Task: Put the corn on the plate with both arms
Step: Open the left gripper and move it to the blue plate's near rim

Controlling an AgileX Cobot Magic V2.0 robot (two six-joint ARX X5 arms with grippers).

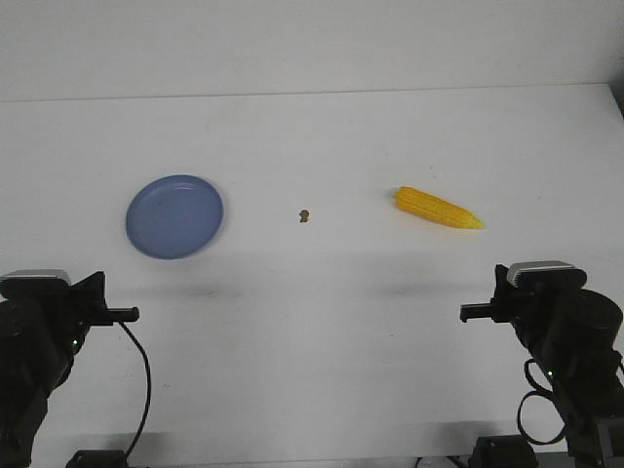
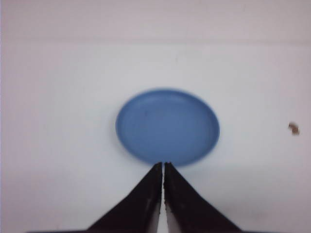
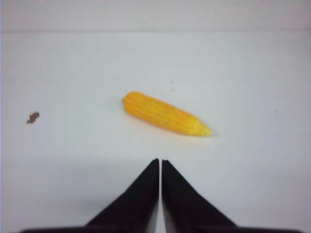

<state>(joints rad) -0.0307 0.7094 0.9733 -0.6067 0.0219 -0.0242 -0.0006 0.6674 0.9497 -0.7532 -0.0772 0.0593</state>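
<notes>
The yellow corn point(image 1: 438, 208) lies on the white table at the right, its pointed end toward the right; it also shows in the right wrist view point(image 3: 165, 115). The light blue plate point(image 1: 175, 215) sits empty at the left and shows in the left wrist view point(image 2: 167, 125). My left gripper point(image 1: 129, 314) is shut and empty, near the table's front, short of the plate; its tips show in the left wrist view point(image 2: 163, 165). My right gripper point(image 1: 470, 313) is shut and empty, in front of the corn, apart from it, and shows in the right wrist view point(image 3: 160, 161).
A tiny brown speck point(image 1: 303, 214) lies on the table between the plate and the corn. The table's far edge runs along the back, with a pale wall behind. A black cable point(image 1: 144, 390) hangs by the left arm.
</notes>
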